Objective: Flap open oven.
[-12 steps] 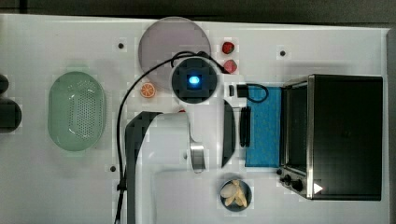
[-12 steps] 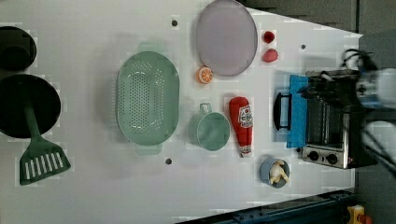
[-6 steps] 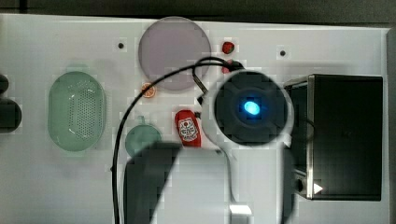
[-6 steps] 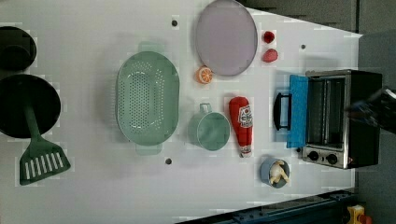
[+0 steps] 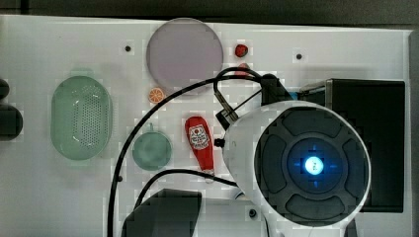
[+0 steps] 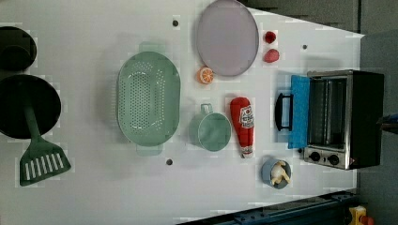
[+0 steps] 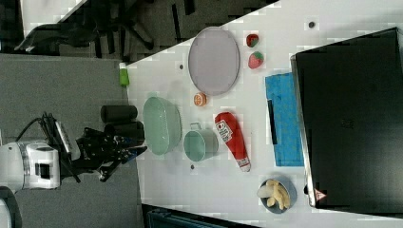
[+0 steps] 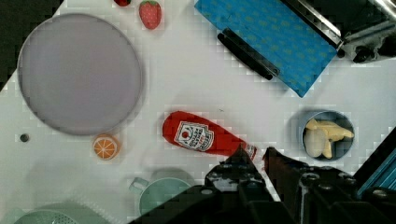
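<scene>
One oven (image 6: 345, 119) stood at the left view's right end of the white worktop (image 6: 94, 187), its blue-tinted door (image 6: 299, 111) flapped fully down and lying flat, the dark bar handle (image 6: 280, 111) pointing toward the ketchup bottle (image 6: 242, 125). Two black knobs (image 6: 324, 158) sat on its silver front frame. In the right view the gripper (image 7: 124, 153) hung high above the worktop, well apart from the oven, only lined up with two black cylinders (image 7: 119, 114). In the wrist view its fingers (image 8: 243, 158) stood nearly together with only a narrow gap, holding nothing. Between the oven and the green colander (image 6: 148, 104) lay a green mug (image 6: 211, 131) and an orange slice (image 6: 205, 75). A grey plate (image 6: 227, 37) and two strawberries (image 6: 271, 55) sat in the left view's upper part; a small blue bowl (image 6: 277, 172) stood near the knobs.
</scene>
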Controlling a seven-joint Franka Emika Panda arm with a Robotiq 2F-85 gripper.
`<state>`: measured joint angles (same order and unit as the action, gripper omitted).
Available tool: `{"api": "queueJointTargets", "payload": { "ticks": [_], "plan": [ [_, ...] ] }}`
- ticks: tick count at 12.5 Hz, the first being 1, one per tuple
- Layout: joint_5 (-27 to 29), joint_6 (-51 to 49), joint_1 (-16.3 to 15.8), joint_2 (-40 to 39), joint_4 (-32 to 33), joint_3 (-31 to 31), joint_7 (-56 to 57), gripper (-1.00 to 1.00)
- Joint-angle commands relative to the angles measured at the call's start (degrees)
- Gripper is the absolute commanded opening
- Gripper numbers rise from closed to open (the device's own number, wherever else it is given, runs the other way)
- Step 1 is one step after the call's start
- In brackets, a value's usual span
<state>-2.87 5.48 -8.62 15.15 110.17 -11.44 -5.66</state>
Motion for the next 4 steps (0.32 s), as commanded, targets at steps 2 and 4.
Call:
{"api": "queueJointTargets", "payload": {
  "ticks": [2,4],
  "plan": [
    [0.2,-1.3,-0.4,-2.1,0.6,1.2,-2.7,-0.65],
    [0.2,-1.3,-0.4,-2.5,0.6,1.2,-2.7,-0.65]
  ]
}}
